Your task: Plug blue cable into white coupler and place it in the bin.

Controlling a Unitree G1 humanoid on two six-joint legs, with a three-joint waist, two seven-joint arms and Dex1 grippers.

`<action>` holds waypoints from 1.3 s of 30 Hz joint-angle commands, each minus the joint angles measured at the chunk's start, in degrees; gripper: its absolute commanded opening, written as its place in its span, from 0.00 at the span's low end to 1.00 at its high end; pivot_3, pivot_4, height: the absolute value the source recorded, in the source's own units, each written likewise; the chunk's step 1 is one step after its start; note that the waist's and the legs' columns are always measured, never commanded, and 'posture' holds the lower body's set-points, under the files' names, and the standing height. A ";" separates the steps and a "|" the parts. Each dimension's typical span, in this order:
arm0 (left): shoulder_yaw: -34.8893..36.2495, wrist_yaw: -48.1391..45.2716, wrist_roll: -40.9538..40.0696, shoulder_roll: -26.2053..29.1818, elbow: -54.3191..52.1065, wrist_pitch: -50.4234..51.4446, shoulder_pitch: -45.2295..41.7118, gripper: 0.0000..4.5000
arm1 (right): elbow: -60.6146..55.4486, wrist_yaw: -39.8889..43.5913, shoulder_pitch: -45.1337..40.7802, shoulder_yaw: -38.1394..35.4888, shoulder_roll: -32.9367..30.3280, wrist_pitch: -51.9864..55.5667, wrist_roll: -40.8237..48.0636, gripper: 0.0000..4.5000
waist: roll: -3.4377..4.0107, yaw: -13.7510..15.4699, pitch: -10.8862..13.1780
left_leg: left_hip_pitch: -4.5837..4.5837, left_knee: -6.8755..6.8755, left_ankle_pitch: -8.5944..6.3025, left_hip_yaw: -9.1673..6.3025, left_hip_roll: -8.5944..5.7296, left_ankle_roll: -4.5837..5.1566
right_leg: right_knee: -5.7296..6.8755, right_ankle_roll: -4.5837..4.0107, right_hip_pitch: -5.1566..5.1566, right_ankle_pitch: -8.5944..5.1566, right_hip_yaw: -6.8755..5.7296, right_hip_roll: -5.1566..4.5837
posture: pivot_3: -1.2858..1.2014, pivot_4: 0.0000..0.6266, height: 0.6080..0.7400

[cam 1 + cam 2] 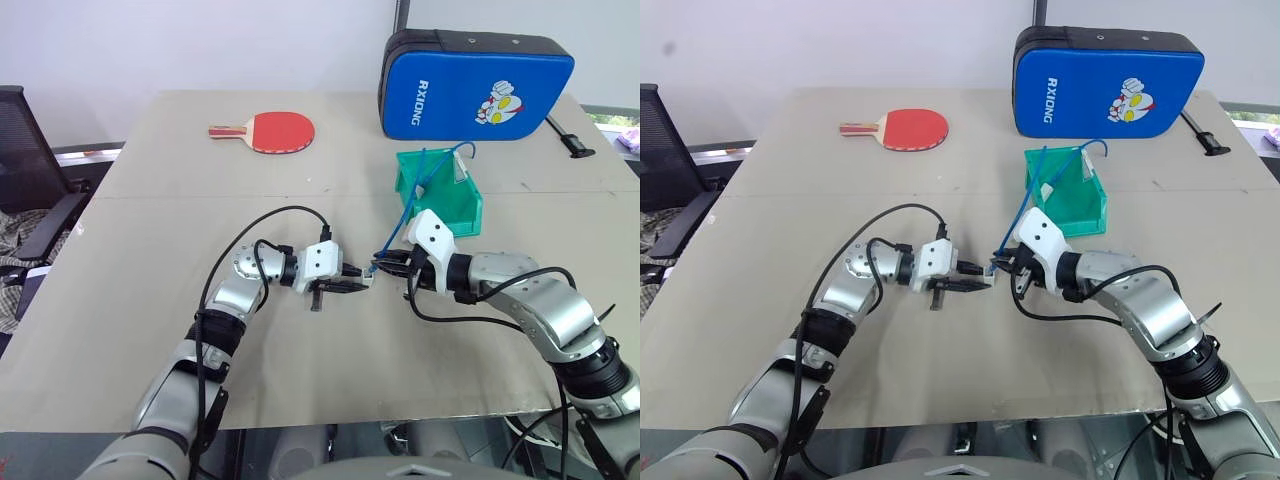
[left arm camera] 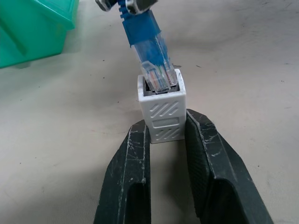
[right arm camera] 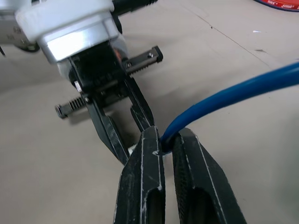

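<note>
Blue cable point(image 3: 233, 95) is pinched between the right gripper point(image 3: 161, 144) jaws, right behind its clear plug point(image 2: 158, 77), and the plug's tip sits in the mouth of the white coupler point(image 2: 162, 109), not all the way in from what I can see. Coupler is squeezed between the left gripper point(image 2: 163, 135) jaws, one black finger on each side of the little block. Both grippers meet nose to nose above the middle of the tan desk point(image 1: 150, 300), left one point(image 1: 345, 285) pointing toward the right one point(image 1: 392, 262). From the right gripper the cable runs up and back toward the green bin point(image 1: 440, 195), which stands just behind the right arm, and another blue cable loops over the bin's back edge. Behind the bin, at the far edge of the desk, a big blue padded case point(image 1: 475, 85) stands upright, and off to the left lies a red ping-pong paddle point(image 1: 270, 131). Black office chair point(image 1: 25, 170) is parked beside the desk on the left.
</note>
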 commanded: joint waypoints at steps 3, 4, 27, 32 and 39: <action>0.39 0.63 -0.14 -0.44 -1.39 0.07 -1.17 0.10 | 1.33 3.46 -3.25 4.74 -2.18 0.78 -5.97 0.00 | 0.01 -0.01 -0.01 | 0.02 0.00 0.00 0.01 0.00 0.00 | 0.00 0.00 0.01 0.00 0.00 0.00 | 0.52 0.24 0.93; 0.37 0.71 -0.12 -0.48 -1.47 0.12 -1.16 0.10 | 1.21 3.98 -3.93 5.35 -2.15 0.98 -6.55 0.00 | 0.01 -0.01 -0.01 | 0.02 0.00 0.00 0.00 0.00 0.00 | 0.00 0.00 0.01 0.00 0.00 0.00 | 0.52 0.24 0.93; 0.95 3.23 -0.23 -2.26 -6.20 5.64 -0.97 0.10 | 3.43 10.63 -4.55 11.15 -1.33 6.58 -11.46 0.00 | 0.05 0.19 -0.15 | 0.04 0.08 0.00 0.00 -0.03 0.00 | 0.00 0.00 0.09 0.00 -0.01 -0.06 | 0.52 0.24 0.93; 0.93 3.70 -0.08 -2.22 -7.06 6.02 -0.10 0.10 | 5.79 11.91 -4.21 12.04 -0.60 6.14 -11.96 0.00 | 0.13 0.16 -0.38 | 0.12 0.08 0.00 0.00 -0.02 0.00 | 0.01 -0.06 0.15 -0.04 -0.01 -0.06 | 0.52 0.24 0.93; 2.75 4.18 -3.12 -1.78 -10.72 12.85 1.66 0.42 | 6.66 10.34 -2.57 4.66 2.77 2.46 -9.75 0.00 | 0.14 0.15 -0.61 | 0.34 0.07 0.00 -0.02 0.00 0.00 | 0.01 -0.06 0.35 -0.21 -0.01 -0.04 | 0.52 0.24 0.93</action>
